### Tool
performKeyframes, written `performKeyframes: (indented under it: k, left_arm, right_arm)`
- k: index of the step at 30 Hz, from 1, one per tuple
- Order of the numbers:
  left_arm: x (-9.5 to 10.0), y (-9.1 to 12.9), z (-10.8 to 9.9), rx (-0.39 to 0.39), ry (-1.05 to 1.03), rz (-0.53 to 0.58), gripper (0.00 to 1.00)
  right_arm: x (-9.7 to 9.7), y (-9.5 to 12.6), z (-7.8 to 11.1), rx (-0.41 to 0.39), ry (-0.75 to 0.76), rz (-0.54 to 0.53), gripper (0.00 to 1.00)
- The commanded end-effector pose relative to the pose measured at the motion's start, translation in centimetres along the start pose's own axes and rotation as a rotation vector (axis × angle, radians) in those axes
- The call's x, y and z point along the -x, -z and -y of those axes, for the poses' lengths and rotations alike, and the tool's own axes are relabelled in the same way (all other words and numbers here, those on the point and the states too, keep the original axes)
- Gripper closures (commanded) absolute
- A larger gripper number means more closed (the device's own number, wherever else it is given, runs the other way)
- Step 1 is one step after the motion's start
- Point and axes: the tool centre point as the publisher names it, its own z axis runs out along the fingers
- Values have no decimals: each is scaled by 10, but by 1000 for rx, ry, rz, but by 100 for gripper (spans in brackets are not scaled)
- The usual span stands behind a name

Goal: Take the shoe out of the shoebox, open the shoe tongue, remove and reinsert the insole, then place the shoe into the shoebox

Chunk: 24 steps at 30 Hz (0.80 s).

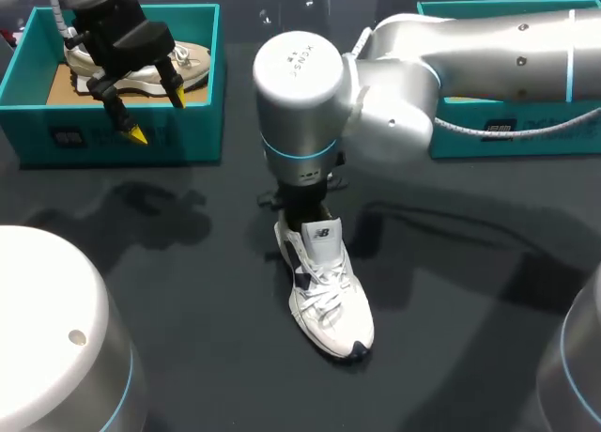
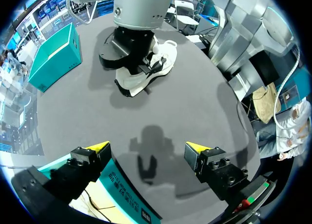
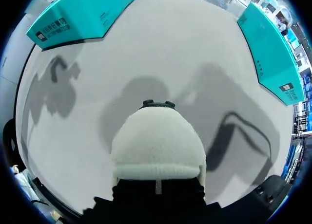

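Two teal cardboard shoeboxes sit at the far corners of the dark worktop (image 1: pixel 188 263). The left shoebox (image 1: pixel 192 131) holds a beige shoe (image 1: pixel 192 61), and the right shoebox (image 1: pixel 526 136) lies partly under the right arm (image 1: pixel 404 84). A white lace-up sneaker (image 1: pixel 329 296) stands upright mid-worktop, well apart from both. The right end effector (image 1: pixel 305 207) is sunk at its heel opening, and is shut. The left end effector (image 1: pixel 158 116) hangs over the left shoebox's front wall, spread wide and holding nothing.

Left gripper (image 1: pixel 158 115) open wide
Its yellow fingertips (image 2: pixel 99 147) stand far apart; right arm (image 1: pixel 470 56) bends inward, wrist (image 1: pixel 299 84) pointing down.
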Motion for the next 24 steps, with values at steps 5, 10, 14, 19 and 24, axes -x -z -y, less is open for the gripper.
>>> performKeyframes:
  k: [5,10,14,19,24]
  left_arm:
    - [0,0,0,2,-1,-1,0]
    - [0,0,0,2,-1,-1,0]
    - [0,0,0,2,-1,-1,0]
    - [0,0,0,2,-1,-1,0]
    - [0,0,0,2,-1,-1,0]
  right_arm:
    - [-3,-18,18,-72,4,-11,100]
    - [7,-6,32,-97,-20,14,100]
    - [9,16,29,-111,2,31,100]
    - [8,34,23,-167,63,8,100]
    - [7,43,24,-226,107,0,100]
